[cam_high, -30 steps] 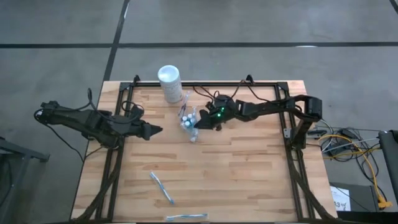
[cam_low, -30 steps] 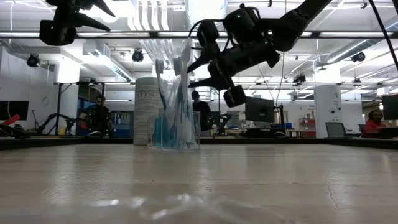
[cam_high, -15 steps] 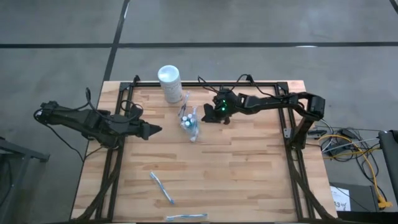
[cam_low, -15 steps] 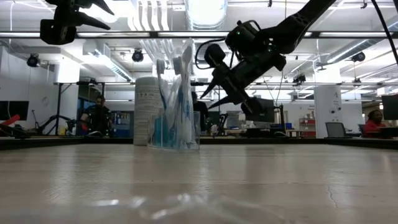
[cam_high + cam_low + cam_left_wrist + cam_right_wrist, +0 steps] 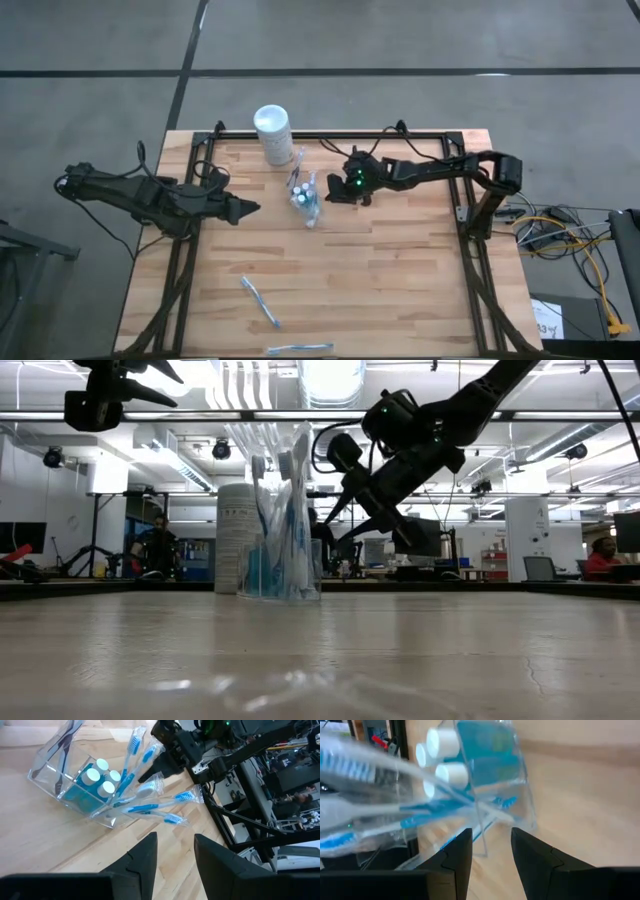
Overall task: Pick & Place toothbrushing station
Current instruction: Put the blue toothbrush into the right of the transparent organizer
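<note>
I have the small clear plastic toothbrushing station (image 5: 304, 198) standing upright on the wooden surface (image 5: 380, 280), packed with blue-and-white brushes and white-capped tubes, just in front of the tall white cylindrical container (image 5: 272, 134). My right end effector (image 5: 326, 195) hovers just beside the station, raised off the wood, its 2 fingers spread with nothing between them. My left end effector (image 5: 250, 209) waits on the station's other side, a little apart from it, also spread and empty, pointing toward it.

My worries from here: the holder's walls are see-through, so I judge the edge poorly and could close on a protruding brush instead of the wall. That would tip the station or drag brushes out. A sideways nudge on approach could also topple it toward the white cylinder, since it looks light and top-heavy. 2 loose wrapped toothbrushes (image 5: 259, 301) lie well apart at the near edge, out of the way.
</note>
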